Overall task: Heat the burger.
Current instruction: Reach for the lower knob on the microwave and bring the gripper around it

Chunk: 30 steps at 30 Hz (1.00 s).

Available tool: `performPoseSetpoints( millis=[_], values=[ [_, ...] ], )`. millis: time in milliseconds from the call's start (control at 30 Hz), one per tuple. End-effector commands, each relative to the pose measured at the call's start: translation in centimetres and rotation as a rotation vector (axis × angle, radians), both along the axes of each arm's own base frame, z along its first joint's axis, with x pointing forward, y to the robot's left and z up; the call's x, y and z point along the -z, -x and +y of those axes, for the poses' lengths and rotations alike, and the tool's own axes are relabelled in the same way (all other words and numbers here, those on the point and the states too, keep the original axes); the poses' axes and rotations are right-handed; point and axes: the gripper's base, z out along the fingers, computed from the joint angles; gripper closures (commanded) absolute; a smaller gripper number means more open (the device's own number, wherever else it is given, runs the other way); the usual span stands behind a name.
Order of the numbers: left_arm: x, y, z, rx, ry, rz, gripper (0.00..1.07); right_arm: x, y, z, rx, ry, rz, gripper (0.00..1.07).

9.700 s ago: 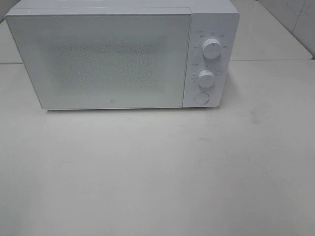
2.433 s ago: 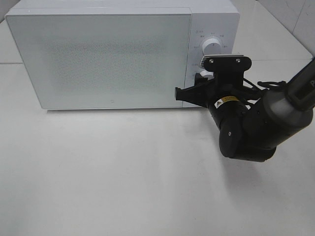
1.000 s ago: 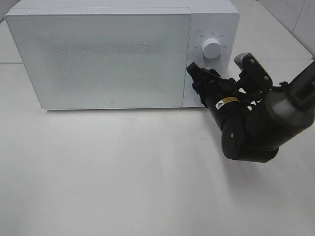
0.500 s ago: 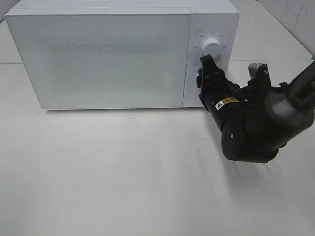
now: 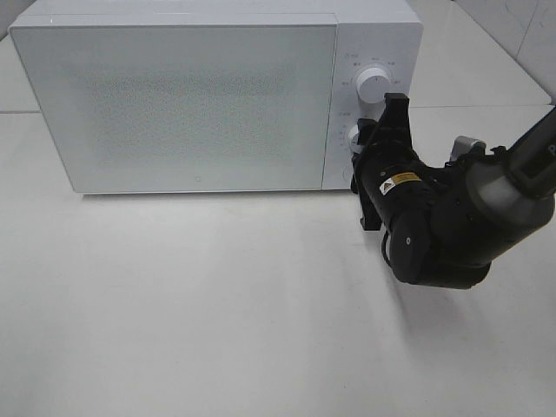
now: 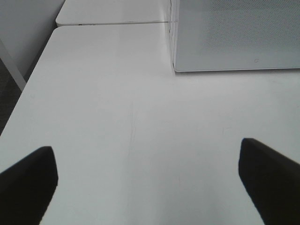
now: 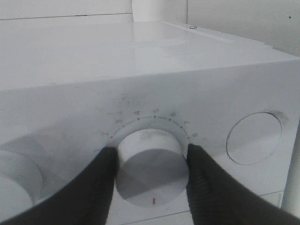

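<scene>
Right pincer: fingers clamped on either side of the lower dial of the microwave, on the control panel right of the closed door. Upper dial free. Microwave sits at the far side of the table. Left pincer: jaws wide apart, holding nothing, over the table near the microwave's left end. Burger: not visible in any view, location cannot be told.

A white table with a matte, faintly scuffed top meets a second white top along a thin seam at the back. A white microwave is the only thing standing on it. It sits upright across that seam, door shut and facing the near edge.
</scene>
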Motion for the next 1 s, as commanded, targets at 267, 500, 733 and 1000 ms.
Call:
performPoseSetpoints(
  millis=[267,500,733,1000],
  values=[
    [0.06,0.26,-0.05,-0.004,0.003,-0.026,0.06,-1.19,-0.49,0.21,-0.004,-0.105,-0.082,1.06],
    [0.06,0.26,-0.05,-0.004,0.003,-0.026,0.06,-1.22,-0.49,0.2,-0.004,-0.091,-0.087,1.05],
    [0.06,0.26,-0.05,-0.004,0.003,-0.026,0.06,-1.68,-0.49,-0.16,0.034,-0.088,-0.139,1.03],
    [0.06,0.26,-0.05,-0.004,0.003,-0.026,0.06,-1.66,-0.49,-0.22,0.039,-0.03,-0.138,0.97]
  ],
)
